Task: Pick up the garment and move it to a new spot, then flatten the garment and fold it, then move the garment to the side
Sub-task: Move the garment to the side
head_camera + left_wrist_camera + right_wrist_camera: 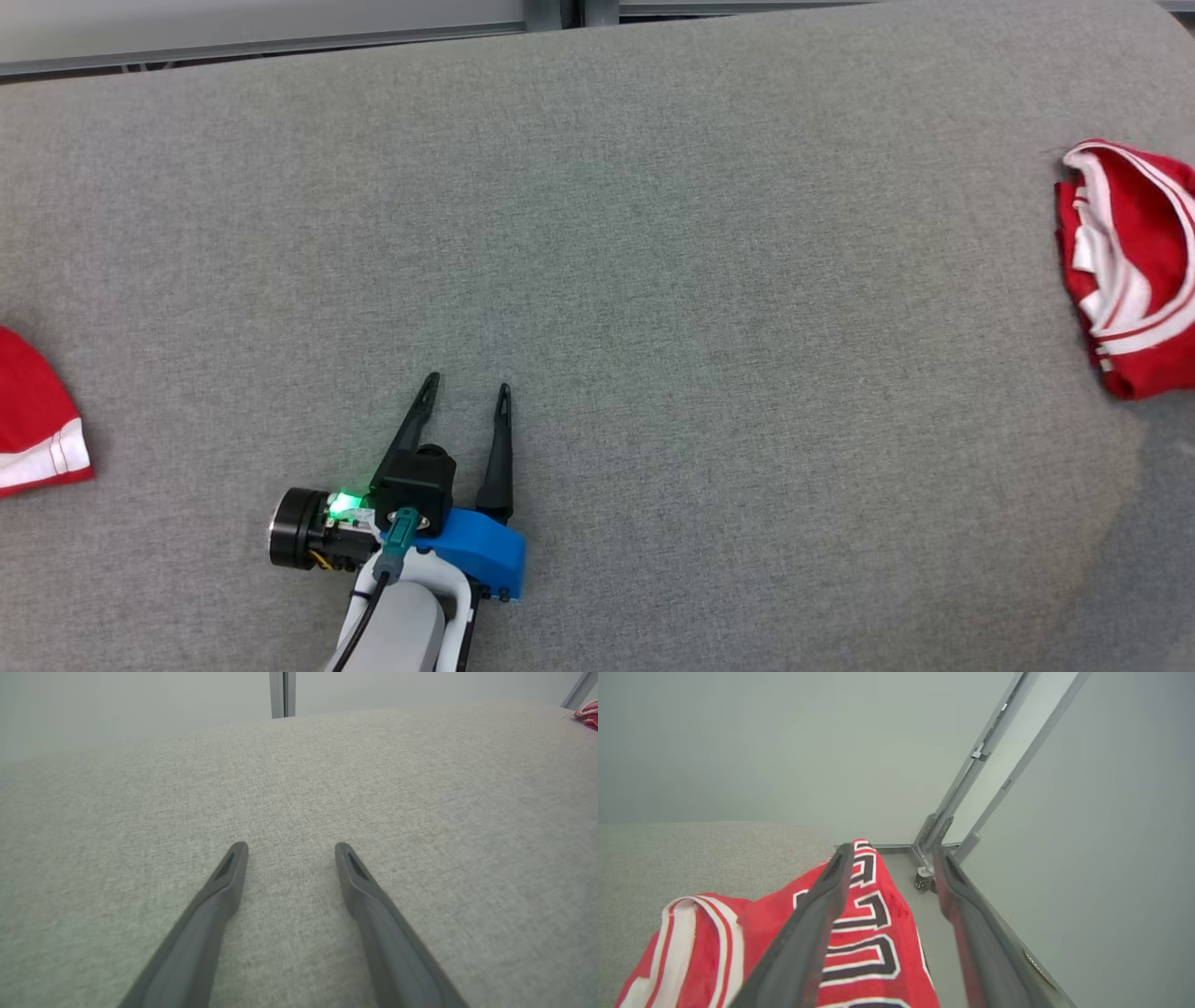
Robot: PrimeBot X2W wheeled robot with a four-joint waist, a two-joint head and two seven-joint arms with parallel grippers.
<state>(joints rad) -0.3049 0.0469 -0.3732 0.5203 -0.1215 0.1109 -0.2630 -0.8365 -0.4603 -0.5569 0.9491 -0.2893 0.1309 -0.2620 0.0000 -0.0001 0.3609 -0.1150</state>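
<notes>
While left pincer [468,384] hangs released, red garment [1134,271] lies well apart, beneath the released right pincer [893,851]

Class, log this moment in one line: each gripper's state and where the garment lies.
left gripper: open, over bare table | right gripper: open, over red garment | position: bunched at table's right edge

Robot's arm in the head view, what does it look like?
The left hand has two long, thin black fingers on a blue block. A green light glows beside it, and a dark cable runs down the pale grey arm.
</notes>
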